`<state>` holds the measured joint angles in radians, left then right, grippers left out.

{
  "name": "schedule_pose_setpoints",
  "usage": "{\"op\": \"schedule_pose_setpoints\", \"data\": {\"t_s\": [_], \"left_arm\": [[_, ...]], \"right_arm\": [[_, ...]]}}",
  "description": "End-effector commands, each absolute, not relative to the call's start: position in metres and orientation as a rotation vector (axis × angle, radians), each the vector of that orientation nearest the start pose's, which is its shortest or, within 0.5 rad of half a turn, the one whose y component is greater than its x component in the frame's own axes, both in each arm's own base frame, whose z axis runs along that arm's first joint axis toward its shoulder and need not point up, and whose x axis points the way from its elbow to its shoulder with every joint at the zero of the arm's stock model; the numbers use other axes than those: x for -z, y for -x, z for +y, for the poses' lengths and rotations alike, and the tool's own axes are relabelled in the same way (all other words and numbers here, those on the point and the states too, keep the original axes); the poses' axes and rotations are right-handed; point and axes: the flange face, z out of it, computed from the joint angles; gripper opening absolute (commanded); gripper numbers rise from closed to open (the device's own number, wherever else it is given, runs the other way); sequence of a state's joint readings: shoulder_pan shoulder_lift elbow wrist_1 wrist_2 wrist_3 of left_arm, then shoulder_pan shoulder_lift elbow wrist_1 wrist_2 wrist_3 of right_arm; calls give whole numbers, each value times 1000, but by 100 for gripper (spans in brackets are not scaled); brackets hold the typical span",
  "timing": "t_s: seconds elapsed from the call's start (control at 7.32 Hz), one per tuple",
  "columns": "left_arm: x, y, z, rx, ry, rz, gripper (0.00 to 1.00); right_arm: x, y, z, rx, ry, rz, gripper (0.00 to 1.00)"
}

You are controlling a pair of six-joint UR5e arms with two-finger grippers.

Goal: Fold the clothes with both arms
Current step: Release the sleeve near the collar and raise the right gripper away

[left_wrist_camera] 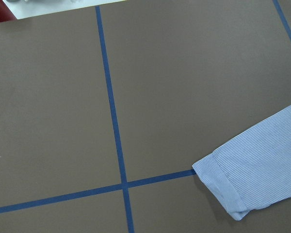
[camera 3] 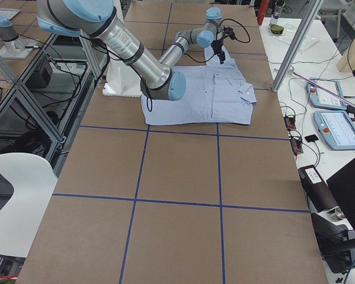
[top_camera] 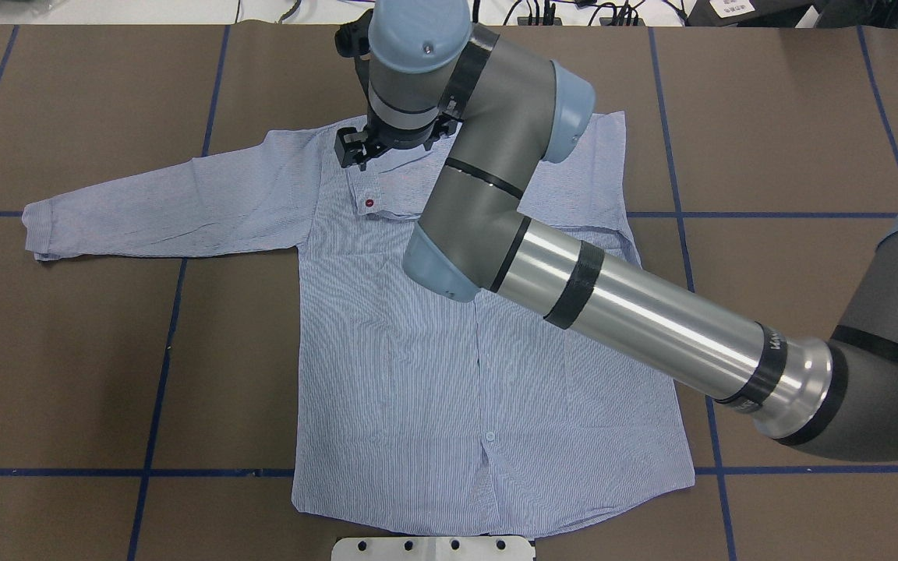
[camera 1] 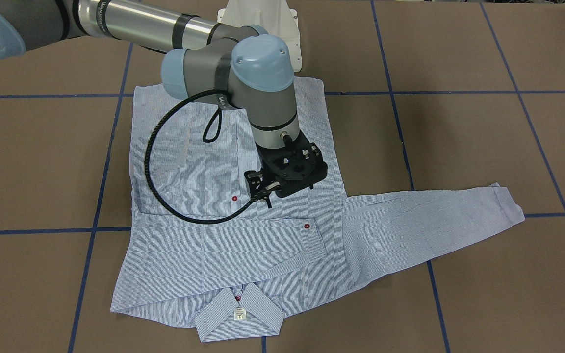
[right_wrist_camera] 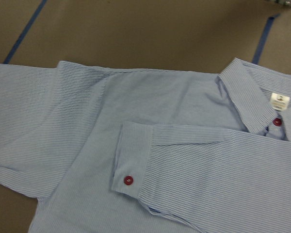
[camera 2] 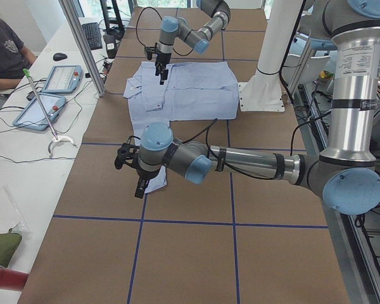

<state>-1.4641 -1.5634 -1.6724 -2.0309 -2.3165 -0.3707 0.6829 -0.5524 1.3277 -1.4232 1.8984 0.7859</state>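
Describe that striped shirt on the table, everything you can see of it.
The shirt is light blue-and-white fine-striped cloth, long-sleeved, lying flat and front-up on the brown table. Its collar, with a small white label, points away from the robot. One sleeve is folded across the chest, red button on its cuff; the other sleeve lies stretched out sideways. The right claw hangs over the chest; it is not touching the shirt.

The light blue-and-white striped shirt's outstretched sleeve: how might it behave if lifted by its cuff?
Probably floppy: the outstretched striped sleeve lies flat, softly creased. Likely drapes from its cuff, as the folded sleeve lies limp across the chest.
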Motion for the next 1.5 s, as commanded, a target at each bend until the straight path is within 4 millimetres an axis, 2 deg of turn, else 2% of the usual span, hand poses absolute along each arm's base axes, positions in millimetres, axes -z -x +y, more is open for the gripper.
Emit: {"op": "schedule_pose_setpoints", "data": {"t_s": [0.0, 0.27, 0.55, 0.68, 0.96, 1.23, 1.37], "left_arm": [[-561, -40, -503, 186, -333, 876, 100], [-565, -111, -497, 328, -310, 905, 100], [-600, -174, -487, 439, -318, 901, 99], [-609, -189, -486, 439, -327, 880, 99], [-617, -198, -485, 429, -311, 868, 88], [-623, -213, -509, 441, -322, 847, 79], [-626, -216, -511, 439, -320, 844, 73]], "right_arm": [[-152, 449, -562, 194, -332, -855, 100], [-179, 378, -556, 144, -242, -804, 100], [-224, 316, -549, 185, -237, -787, 100], [-239, 296, -550, 210, -228, -789, 100], [-248, 287, -547, 210, -217, -797, 100], [-247, 288, -547, 211, -218, -796, 100], [-244, 291, -547, 215, -220, -796, 100]]}}
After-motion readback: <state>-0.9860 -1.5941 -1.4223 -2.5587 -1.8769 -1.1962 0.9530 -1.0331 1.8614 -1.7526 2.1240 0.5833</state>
